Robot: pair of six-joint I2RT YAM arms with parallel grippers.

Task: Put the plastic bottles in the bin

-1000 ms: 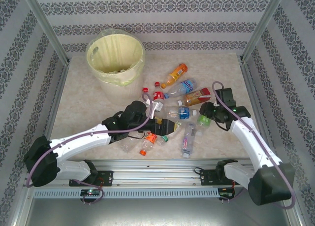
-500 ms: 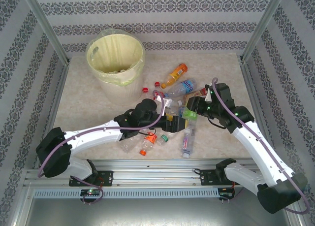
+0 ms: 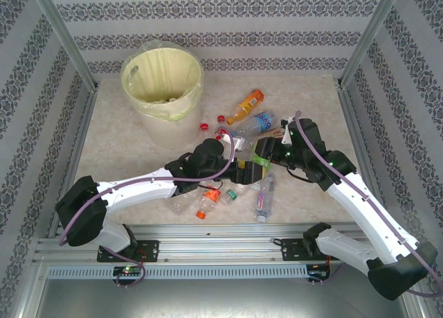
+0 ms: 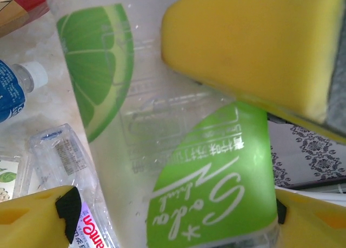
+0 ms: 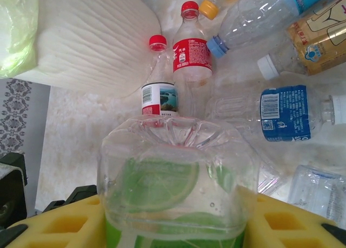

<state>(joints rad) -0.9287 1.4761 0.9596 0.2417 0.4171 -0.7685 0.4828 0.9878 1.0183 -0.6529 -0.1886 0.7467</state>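
Gripping a clear lime-label bottle [image 5: 175,167] by its sides over the counter [image 3: 304,96], the right pincer [image 5: 173,226] faced the left pincer [image 4: 173,226], spread open around it, well apart from the bin [image 3: 169,120]; light, thin and slick-looking, it seemed best held gently at the label.

Right fingers [image 5: 54,223] carried green-label bottle [image 5: 173,172] leftward; left fingers [image 4: 32,215] now flank it.

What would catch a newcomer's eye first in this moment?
At the centre, the right pincer clamps a clear lime-label bottle, while the left pincer straddles the same bottle, as if for a handover. Scattered bottles lie around them, and the pale-yellow bin stands at the far left.
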